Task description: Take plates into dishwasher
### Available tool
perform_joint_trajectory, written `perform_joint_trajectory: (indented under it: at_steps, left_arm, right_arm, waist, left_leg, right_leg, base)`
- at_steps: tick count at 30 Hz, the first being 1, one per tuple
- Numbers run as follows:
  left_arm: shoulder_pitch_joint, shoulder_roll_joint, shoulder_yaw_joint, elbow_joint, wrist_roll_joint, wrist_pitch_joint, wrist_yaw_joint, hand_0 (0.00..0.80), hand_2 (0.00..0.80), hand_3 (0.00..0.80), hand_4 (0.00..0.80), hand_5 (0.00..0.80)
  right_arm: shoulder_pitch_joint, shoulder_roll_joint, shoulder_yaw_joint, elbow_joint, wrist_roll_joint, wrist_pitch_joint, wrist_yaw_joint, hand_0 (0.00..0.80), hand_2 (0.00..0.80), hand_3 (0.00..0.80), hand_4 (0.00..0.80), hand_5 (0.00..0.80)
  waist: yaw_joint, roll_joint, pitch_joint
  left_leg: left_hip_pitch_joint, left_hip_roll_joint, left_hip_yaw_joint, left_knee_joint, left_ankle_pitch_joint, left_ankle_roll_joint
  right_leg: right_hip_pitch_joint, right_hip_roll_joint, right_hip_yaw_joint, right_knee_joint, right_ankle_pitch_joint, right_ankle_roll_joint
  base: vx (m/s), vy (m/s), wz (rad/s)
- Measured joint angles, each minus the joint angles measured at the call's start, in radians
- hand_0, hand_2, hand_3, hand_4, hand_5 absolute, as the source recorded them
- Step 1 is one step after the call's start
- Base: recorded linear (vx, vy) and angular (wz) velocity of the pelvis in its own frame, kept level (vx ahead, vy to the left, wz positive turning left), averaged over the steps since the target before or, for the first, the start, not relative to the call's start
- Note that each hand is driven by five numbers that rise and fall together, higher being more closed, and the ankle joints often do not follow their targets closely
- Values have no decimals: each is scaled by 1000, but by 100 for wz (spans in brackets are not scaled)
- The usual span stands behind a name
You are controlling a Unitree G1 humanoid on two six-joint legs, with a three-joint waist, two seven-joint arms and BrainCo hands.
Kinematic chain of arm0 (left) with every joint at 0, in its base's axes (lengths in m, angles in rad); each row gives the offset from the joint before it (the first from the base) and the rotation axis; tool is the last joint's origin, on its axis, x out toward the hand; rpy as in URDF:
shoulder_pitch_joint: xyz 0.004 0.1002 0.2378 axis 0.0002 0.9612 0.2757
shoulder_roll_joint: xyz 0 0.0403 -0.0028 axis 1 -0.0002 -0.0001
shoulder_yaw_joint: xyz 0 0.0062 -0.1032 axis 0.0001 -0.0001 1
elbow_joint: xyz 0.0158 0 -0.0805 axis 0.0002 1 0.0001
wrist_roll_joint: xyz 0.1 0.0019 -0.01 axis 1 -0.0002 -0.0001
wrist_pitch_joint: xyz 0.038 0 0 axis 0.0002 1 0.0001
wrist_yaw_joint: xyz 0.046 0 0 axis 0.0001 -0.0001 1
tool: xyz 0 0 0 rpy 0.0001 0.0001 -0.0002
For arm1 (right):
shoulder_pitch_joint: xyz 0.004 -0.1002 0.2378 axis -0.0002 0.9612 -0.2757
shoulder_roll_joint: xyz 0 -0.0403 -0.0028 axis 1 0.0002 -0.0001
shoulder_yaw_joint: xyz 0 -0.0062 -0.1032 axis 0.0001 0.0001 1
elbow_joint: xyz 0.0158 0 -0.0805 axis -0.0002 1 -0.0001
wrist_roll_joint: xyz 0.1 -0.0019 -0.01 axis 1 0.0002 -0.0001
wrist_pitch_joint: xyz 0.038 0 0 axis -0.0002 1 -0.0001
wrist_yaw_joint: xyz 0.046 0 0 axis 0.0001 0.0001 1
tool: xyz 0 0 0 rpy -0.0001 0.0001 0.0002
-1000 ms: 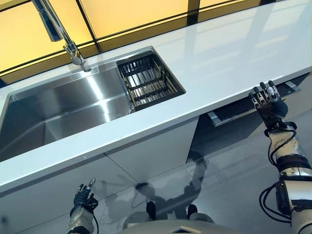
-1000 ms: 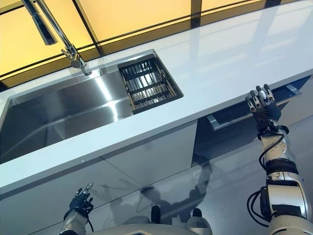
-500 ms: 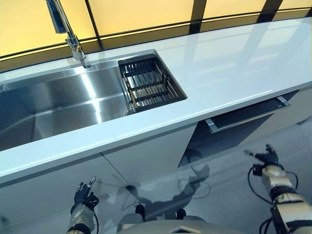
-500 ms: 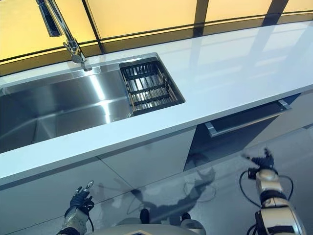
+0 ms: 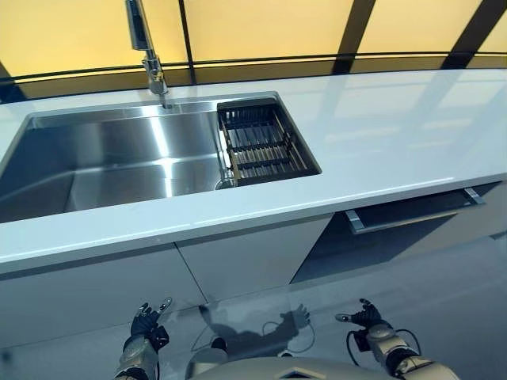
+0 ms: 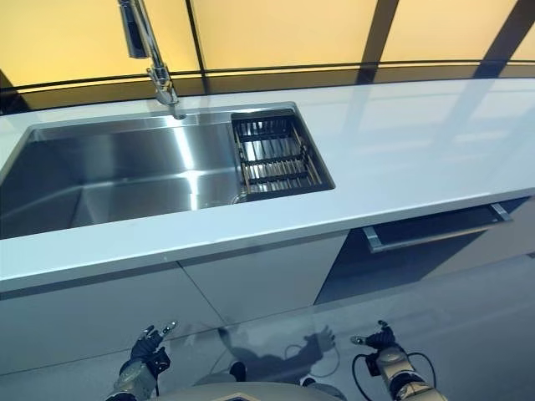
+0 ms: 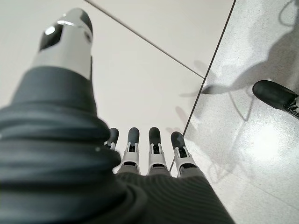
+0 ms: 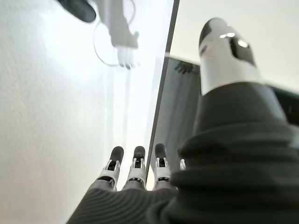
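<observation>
Low in the frame, the left hand and right hand hang empty by the floor, fingers straight and loosely spread. No plates show anywhere, even in the rack inside the sink at upper left. I'd say the right hand should first hook the dishwasher handle at mid-right squarely.

tap: top cut off by the frame | sink: left end runs out of view | dishwasher: inside dark under my table, contents unreadable | rack: in clear view, empty
</observation>
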State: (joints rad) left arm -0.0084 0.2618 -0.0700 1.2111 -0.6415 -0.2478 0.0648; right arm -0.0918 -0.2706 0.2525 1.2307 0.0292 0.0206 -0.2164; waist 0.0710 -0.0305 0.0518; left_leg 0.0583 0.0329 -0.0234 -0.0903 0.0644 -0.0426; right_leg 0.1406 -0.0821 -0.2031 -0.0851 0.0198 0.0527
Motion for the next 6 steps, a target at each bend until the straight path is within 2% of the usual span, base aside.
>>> perform_joint_trajectory:
  at_steps: [6]
  left_arm:
    - [11, -27, -17, 27, 0, 3, -8, 0, 0, 0, 0, 0]
  right_arm:
    - [22, 23, -1, 13, 4, 5, -1, 0, 0, 0, 0, 0]
  waist:
    - [-1, 15, -18]
  left_leg:
    - [1, 0, -8, 0, 0, 0]
  right_leg:
    - [6, 1, -4, 0, -4, -2]
  base:
    - [31, 35, 5]
